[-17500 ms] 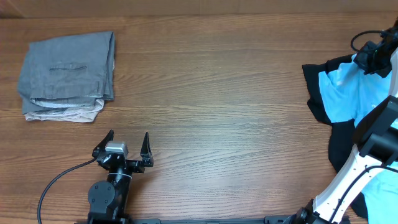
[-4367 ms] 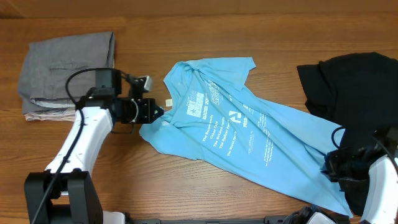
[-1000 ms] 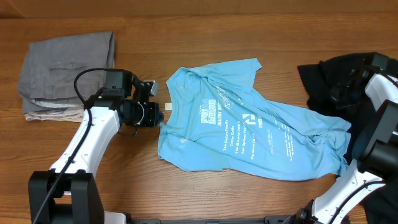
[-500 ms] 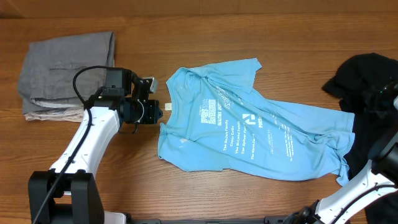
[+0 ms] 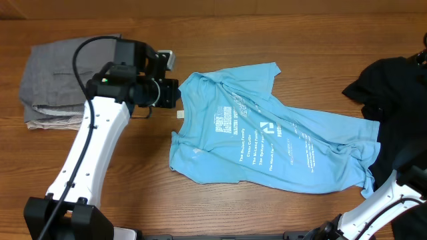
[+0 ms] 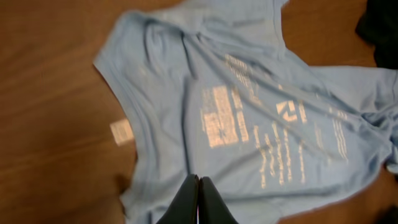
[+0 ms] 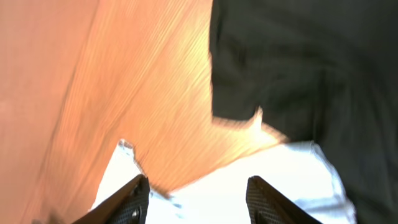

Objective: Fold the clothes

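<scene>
Centrally, a light blue cotton T-shirt (image 5: 267,143) lies rumpled; left end effector (image 6: 198,182) (at ten o'clock) pressed together, right end effector (image 7: 197,182) spread.

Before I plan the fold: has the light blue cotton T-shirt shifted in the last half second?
No. The light blue cotton T-shirt keeps its gap from the folded grey trousers.

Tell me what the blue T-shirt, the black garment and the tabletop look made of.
Blue T-shirt: soft matte knit, likely cotton; it wrinkles loosely. Black garment: matte cloth, limp folds, weave unclear. Tabletop: wood or wood-look laminate, long grain lines, low sheen.
</scene>
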You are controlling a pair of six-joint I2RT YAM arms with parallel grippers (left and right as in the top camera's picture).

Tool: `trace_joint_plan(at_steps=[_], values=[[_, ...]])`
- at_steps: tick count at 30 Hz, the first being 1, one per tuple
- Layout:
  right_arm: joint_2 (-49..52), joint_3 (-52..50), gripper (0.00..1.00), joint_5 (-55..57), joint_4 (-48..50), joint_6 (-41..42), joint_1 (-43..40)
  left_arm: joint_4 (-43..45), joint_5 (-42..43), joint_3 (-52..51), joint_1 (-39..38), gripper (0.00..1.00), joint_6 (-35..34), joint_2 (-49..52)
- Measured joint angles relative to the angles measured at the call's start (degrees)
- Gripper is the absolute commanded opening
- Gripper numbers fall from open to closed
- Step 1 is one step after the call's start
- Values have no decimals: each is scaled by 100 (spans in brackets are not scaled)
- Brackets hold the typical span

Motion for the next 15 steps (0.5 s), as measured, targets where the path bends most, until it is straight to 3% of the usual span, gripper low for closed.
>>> trace_joint_plan(at_steps=[6, 11, 15], values=[[-238, 166, 54, -107, -828, -170, 229, -793, -269, 0, -522, 4, -234, -160], [-461, 136, 66, -120, -826, -146, 382, -866, -763, 0, -953, 11, -658, -1248], [-973, -125, 75, 20, -811, -140, 695, -1126, -1051, 0, -1117, 4, -999, -2013]])
